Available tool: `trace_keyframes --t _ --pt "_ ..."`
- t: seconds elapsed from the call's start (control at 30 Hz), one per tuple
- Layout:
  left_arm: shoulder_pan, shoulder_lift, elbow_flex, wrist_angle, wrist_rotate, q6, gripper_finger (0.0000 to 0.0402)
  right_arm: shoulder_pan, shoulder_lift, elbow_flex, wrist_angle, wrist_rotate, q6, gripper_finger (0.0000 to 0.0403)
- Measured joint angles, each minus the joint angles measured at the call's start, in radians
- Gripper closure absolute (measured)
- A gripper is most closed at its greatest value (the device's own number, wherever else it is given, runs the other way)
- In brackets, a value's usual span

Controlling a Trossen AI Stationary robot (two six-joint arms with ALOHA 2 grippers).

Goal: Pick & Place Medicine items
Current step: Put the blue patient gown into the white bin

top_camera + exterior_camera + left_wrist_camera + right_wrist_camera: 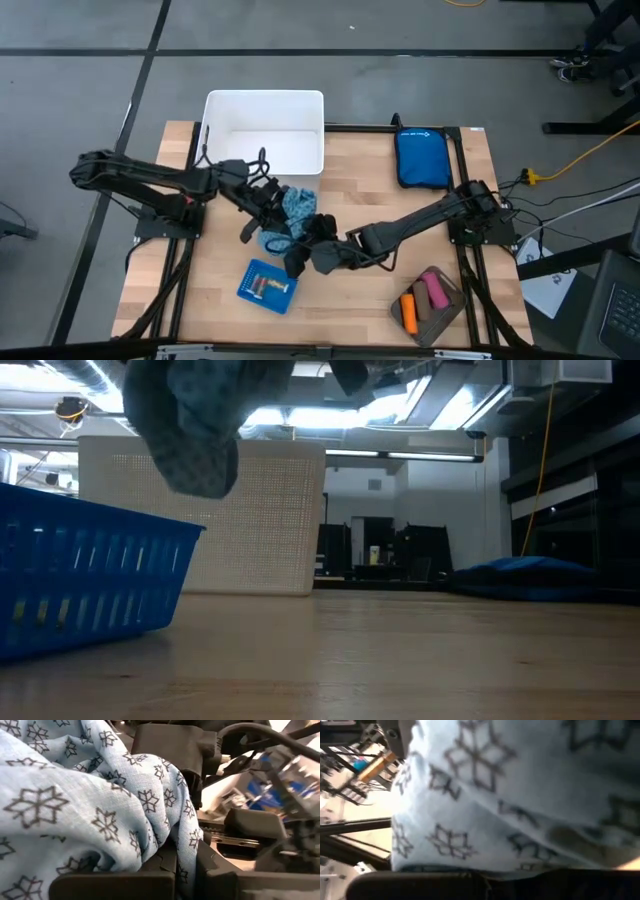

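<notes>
A light-blue cloth with a dark snowflake print (297, 205) is bunched between both grippers over the middle of the table. In the low view the cloth (190, 430) hangs clear of the tabletop. My left gripper (268, 208) comes from the left and is shut on it. My right gripper (300, 250) comes from the right and is shut on its near part. A pink block (434, 293), a dark brown stick (422, 300) and an orange tube (409, 310) lie in a brown tray (447, 318) at the near right. Small bits lie in a blue basket (268, 285). My left gripper pinches a gathered fold of the cloth (176, 855) between its two fingers (115, 885), several layers together. The cloth bulges out over the fingers and is lifted off the table. My right gripper is shut on the cloth (470, 855). The cloth drapes over its fingers and hides the place of contact, so the part it holds does not show.
A white bin (265, 130) stands at the far edge and shows behind the blue basket (80, 580) in the low view. A blue pouch (422, 157) lies at the far right. Bare wood (350, 180) lies between bin, pouch and tray.
</notes>
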Motion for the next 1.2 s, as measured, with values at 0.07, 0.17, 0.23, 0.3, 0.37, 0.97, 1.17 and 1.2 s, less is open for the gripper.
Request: trace_keyframes --t 0.07,0.17,0.23,0.3,0.37,0.97,1.17,1.2 --pt "0.002 -0.028 0.031 -0.08 -0.011 0.038 0.0396 -0.013 0.001 0.04 -0.046 -0.005 -0.03 0.0368" --pt "0.008 -0.069 0.089 -0.186 -0.03 0.073 0.0396 -0.033 0.002 0.121 -0.109 -0.033 -0.108 0.0368" --pt "0.022 -0.101 0.128 -0.252 -0.045 0.103 0.0396 -0.052 0.002 0.182 -0.158 -0.044 -0.16 0.0368" --pt "0.038 -0.138 0.169 -0.33 -0.077 0.144 0.0396 -0.077 0.002 0.24 -0.22 -0.048 -0.202 0.0368" --pt "0.058 -0.174 0.218 -0.423 -0.118 0.19 0.0396 -0.109 0.002 0.289 -0.273 -0.053 -0.232 0.0368" --pt "0.61 -0.209 0.406 -0.837 0.091 0.414 0.0396 -0.485 0.005 0.474 -0.262 -0.479 -0.403 0.0368" --pt "0.79 -0.125 0.404 -0.892 0.154 0.467 0.0396 -0.567 0.035 0.474 -0.285 -0.548 -0.393 0.0368" --pt "0.805 -0.113 0.403 -0.893 0.153 0.466 0.0396 -0.576 0.042 0.474 -0.301 -0.553 -0.391 0.0368"
